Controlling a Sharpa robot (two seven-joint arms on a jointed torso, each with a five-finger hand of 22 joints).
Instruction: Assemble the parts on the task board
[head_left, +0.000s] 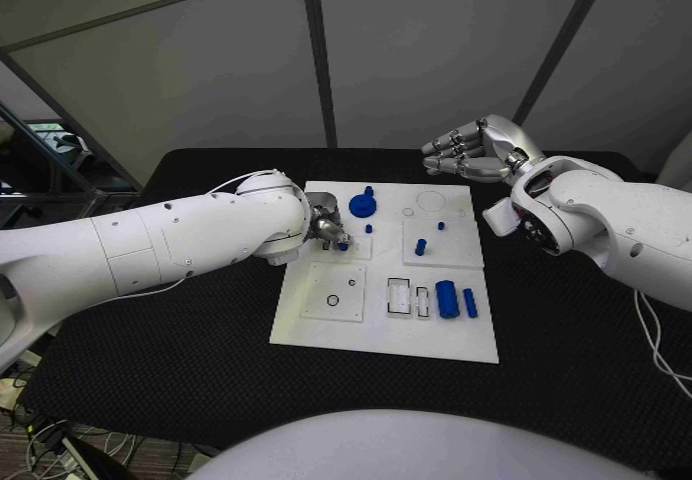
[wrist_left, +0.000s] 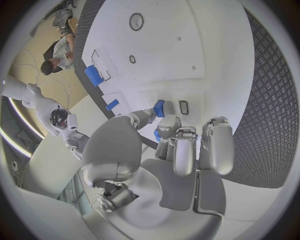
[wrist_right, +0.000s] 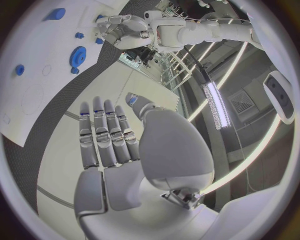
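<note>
Fingers of our left hand (head_left: 326, 231) pinch a small blue plastic part (wrist_left: 159, 108) over the white task board (head_left: 378, 335); we should seat it squarely. Right hand (head_left: 469, 150) hovers released.

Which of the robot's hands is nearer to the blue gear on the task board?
Left. The left hand is over the task board, just beside the blue gear. The right hand hangs beyond the board's far right corner, off the plate.
</note>
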